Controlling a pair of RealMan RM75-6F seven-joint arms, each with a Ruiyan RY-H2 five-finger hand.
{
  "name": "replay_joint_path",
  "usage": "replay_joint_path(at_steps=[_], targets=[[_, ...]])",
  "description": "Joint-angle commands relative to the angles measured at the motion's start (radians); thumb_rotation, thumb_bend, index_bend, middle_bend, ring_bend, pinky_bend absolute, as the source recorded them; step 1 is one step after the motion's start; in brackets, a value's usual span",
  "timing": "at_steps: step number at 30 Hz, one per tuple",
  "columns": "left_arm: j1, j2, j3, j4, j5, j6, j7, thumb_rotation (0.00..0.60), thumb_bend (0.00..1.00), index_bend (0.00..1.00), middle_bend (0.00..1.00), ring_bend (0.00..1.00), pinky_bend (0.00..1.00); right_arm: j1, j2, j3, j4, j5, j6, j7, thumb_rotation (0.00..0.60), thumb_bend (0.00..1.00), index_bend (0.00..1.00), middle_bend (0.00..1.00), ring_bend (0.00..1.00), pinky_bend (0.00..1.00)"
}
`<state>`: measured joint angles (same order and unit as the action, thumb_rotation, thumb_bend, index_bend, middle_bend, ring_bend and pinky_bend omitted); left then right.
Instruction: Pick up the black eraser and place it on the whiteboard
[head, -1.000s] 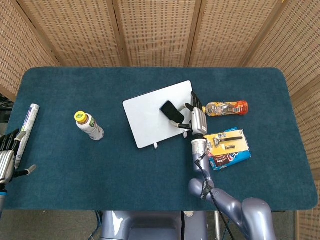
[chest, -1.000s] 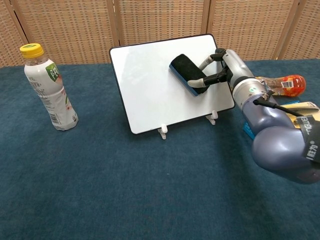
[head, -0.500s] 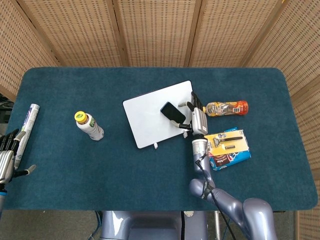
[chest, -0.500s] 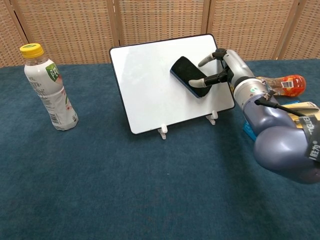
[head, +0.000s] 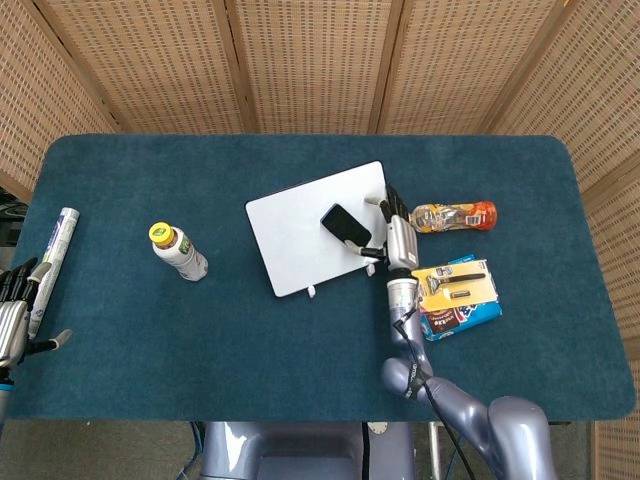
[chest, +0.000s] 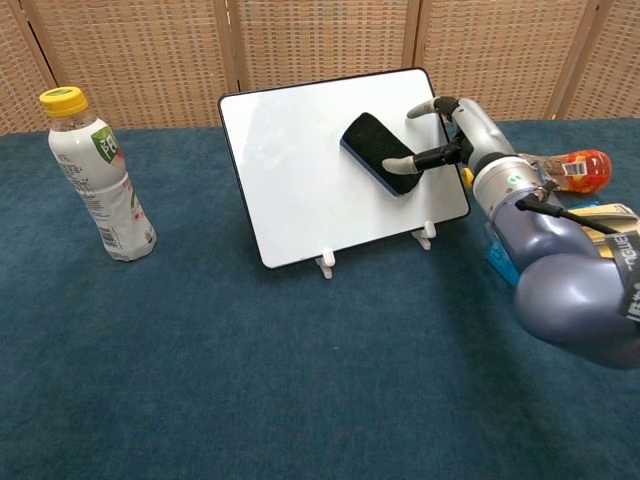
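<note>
I see open blue cloth across the lower centre and lower left of the chest view. The propped whiteboard (chest: 340, 165) fills the upper centre, with my right hand (chest: 450, 135) at its right edge. A yellow-capped bottle (chest: 97, 175) stands upper left; an orange-capped bottle (head: 455, 215) and razor pack (head: 455, 283) crowd the right.

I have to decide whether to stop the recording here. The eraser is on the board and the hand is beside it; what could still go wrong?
The whiteboard stands tilted on small clips, so the black eraser might slide down if it does not cling. The right hand has its fingers right at the eraser's edge; pulling away could drag it along. The hand is also close to the board's right edge and could nudge the board off its clips.
</note>
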<state>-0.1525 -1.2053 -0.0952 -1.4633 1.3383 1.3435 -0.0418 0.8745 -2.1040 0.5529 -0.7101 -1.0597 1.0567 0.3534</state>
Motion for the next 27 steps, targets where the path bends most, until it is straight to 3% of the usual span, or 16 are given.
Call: replay_joint_path(at_steps=[1, 9, 19, 27], targets=[[0.0, 0.0, -0.001, 0.0, -0.001, 0.001, 0.0, 0.6, 0.17, 0.0, 0.0, 0.0, 0.0, -0.018, 0.009, -0.011, -0.015, -0.009, 0.015, 0.007, 0.6, 0.05, 0.2, 0.0, 0.0, 0.0], [0.003, 0.001, -0.006, 0.0, -0.01, 0.005, 0.002, 0.6, 0.17, 0.0, 0.0, 0.0, 0.0, -0.095, 0.05, -0.065, -0.097, -0.055, 0.07, 0.028, 0.6, 0.05, 0.12, 0.0, 0.0, 0.0], [0.005, 0.002, -0.005, -0.004, -0.004, 0.012, 0.004, 0.6, 0.17, 0.0, 0.0, 0.0, 0.0, -0.214, 0.182, -0.126, -0.336, -0.129, 0.19, -0.008, 0.6, 0.03, 0.04, 0.0, 0.0, 0.0], [0.011, 0.005, -0.004, -0.009, 0.005, 0.03, 0.002, 0.6, 0.16, 0.0, 0.0, 0.0, 0.0, -0.344, 0.338, -0.211, -0.521, -0.181, 0.266, -0.072, 0.6, 0.03, 0.02, 0.0, 0.0, 0.0]])
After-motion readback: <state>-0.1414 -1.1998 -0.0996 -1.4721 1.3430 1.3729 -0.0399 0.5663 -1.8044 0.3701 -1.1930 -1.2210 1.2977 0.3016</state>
